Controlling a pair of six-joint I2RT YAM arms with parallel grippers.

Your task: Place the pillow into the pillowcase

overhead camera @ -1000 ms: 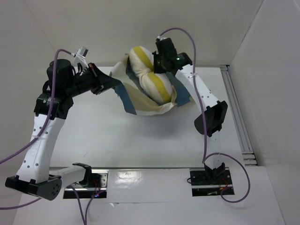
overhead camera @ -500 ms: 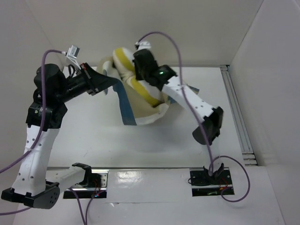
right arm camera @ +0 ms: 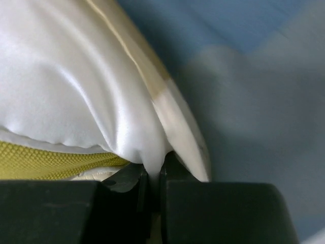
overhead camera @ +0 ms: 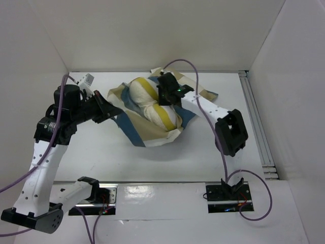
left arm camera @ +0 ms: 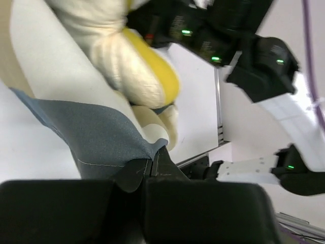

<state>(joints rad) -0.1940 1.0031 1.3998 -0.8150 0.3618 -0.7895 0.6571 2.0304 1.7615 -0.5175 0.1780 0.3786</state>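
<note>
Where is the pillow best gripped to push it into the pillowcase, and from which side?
Probably the squeezed waist of the pillow, from the far right, where the right gripper pinches it: the fabric is bunched thin there, while both bulging ends look too thick for the jaws.

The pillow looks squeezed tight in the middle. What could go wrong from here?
1. The right fingers pinch only a thin fold of the pillow, so it may slip free.
2. The left fingers hold just an edge of the pillowcase, so the opening might sag shut.
3. The bunched pillow could catch on the cloth instead of sliding in.
</note>
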